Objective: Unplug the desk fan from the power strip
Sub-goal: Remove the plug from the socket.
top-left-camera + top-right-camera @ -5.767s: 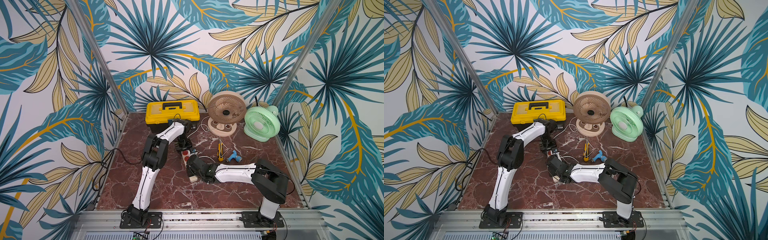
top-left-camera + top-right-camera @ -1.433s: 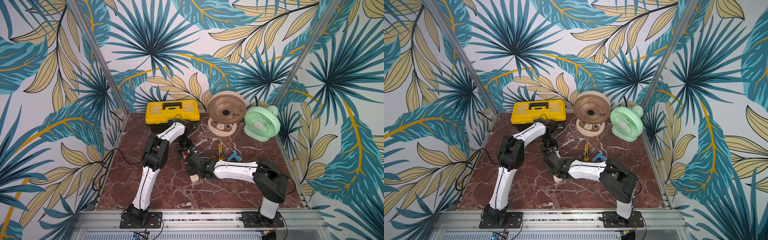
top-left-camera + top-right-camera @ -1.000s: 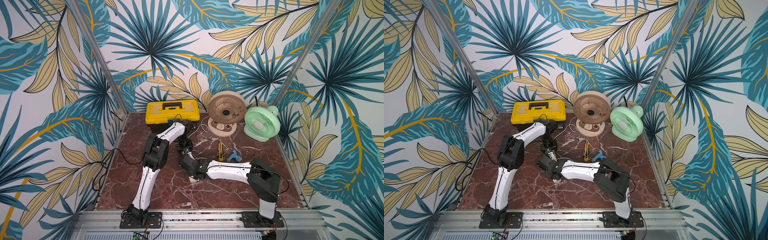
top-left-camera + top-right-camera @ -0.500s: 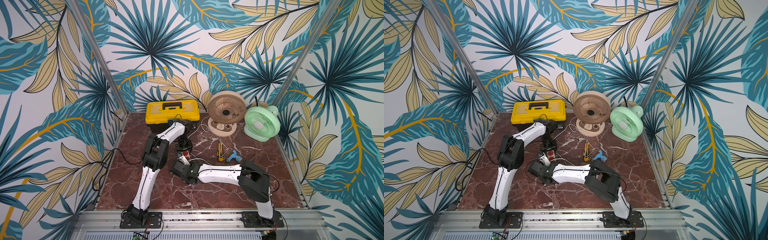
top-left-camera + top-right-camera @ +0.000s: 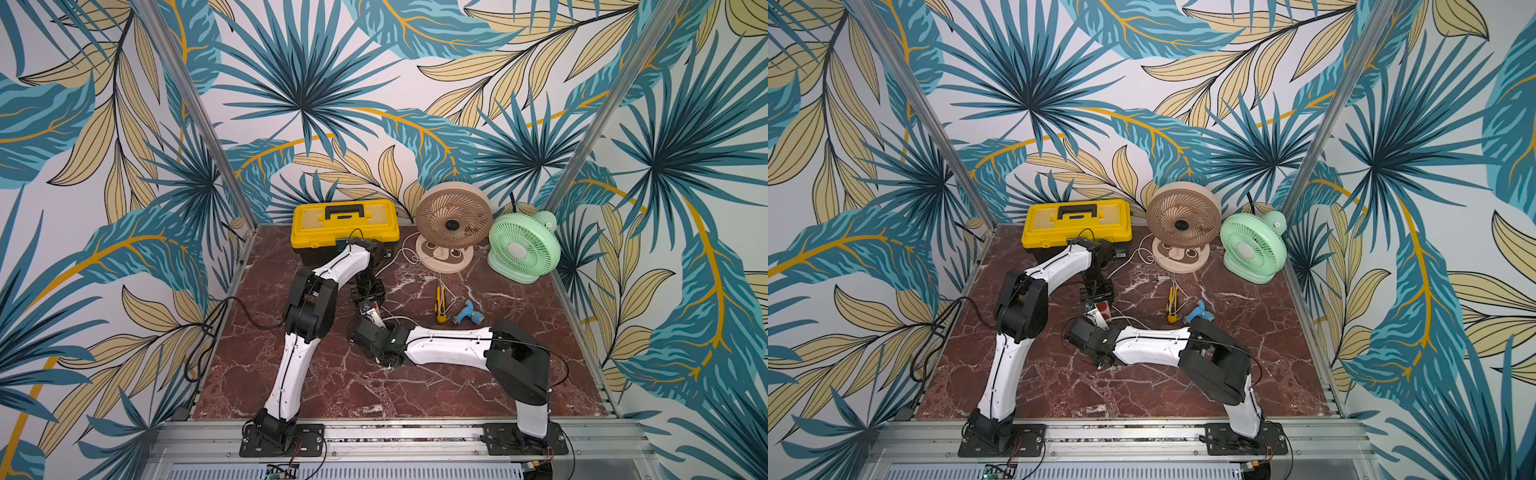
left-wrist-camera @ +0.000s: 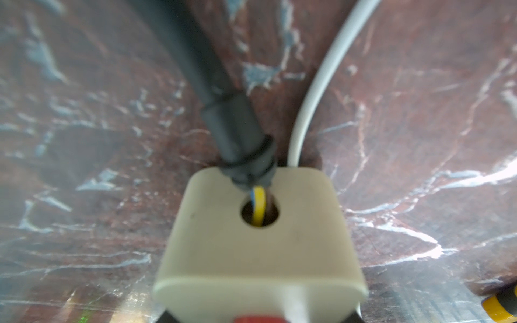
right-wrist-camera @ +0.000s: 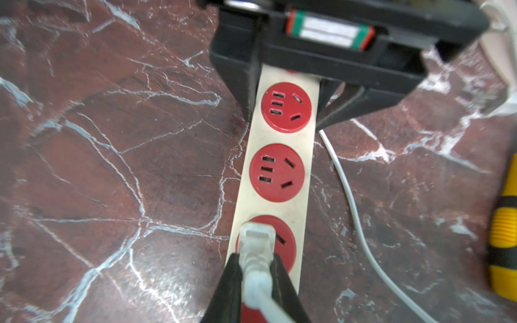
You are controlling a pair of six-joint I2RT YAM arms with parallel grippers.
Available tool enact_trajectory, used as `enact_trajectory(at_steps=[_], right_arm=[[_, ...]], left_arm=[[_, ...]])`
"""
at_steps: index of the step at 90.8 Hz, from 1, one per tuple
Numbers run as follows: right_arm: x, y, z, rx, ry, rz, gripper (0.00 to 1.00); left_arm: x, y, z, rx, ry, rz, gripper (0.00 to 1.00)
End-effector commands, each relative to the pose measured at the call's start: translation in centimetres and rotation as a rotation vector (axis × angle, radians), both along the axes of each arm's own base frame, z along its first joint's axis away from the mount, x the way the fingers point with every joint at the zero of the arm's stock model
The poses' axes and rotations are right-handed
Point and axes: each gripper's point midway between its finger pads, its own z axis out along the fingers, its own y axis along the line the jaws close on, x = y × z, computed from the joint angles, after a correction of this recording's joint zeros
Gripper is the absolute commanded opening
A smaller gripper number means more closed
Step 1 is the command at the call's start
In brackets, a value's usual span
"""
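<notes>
At mid-table, the right gripper (image 7: pixel 257 268) is clamping the white plug (image 7: pixel 256 240), which is sitting in a red socket of the power strip (image 7: pixel 282 138). The left gripper (image 7: pixel 288 84) is pinching the strip's far end. The strip's long axis is running straight between both grippers, so the pull should be going up off the socket face. The desk fan (image 5: pixel 454 216) is standing at the back, well apart.

A dark red-brown marble-patterned tabletop (image 5: pixel 415 386) with white veins spreads under the left gripper (image 7: pixel 289 78) and the right gripper (image 7: pixel 257 265) alike. Beyond the left gripper, and out to both sides of the pair, rise white walls papered with teal and yellow palm leaves (image 5: pixel 307 104). The walls meet at slanting aluminium corner posts (image 5: pixel 195 116). Nearer the camera than both grippers, a ribbed aluminium rail (image 5: pixel 415 436) edges the top. Soft glare lies on the marble.
</notes>
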Motion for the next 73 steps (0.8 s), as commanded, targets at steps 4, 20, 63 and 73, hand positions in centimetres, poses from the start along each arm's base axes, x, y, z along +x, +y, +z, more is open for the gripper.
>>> enact_trajectory(at_steps=[4, 20, 63, 73], right_arm=[[1.6, -1.9, 1.9, 0.171, 0.032, -0.105, 0.00], [2.2, -2.3, 2.0, 0.226, 0.042, -0.131, 0.00], [2.2, -2.2, 1.6, 0.133, 0.033, -0.097, 0.00], [1.8, -1.7, 1.8, 0.028, -0.011, -0.062, 0.00]], left_arm=[[-0.6, 2.8, -8.2, 0.137, 0.048, -0.046, 0.00], [-0.6, 2.7, -8.2, 0.137, 0.049, -0.047, 0.00], [-0.6, 2.8, -8.2, 0.138, 0.052, -0.048, 0.00], [-0.6, 2.8, -8.2, 0.139, 0.053, -0.048, 0.00]])
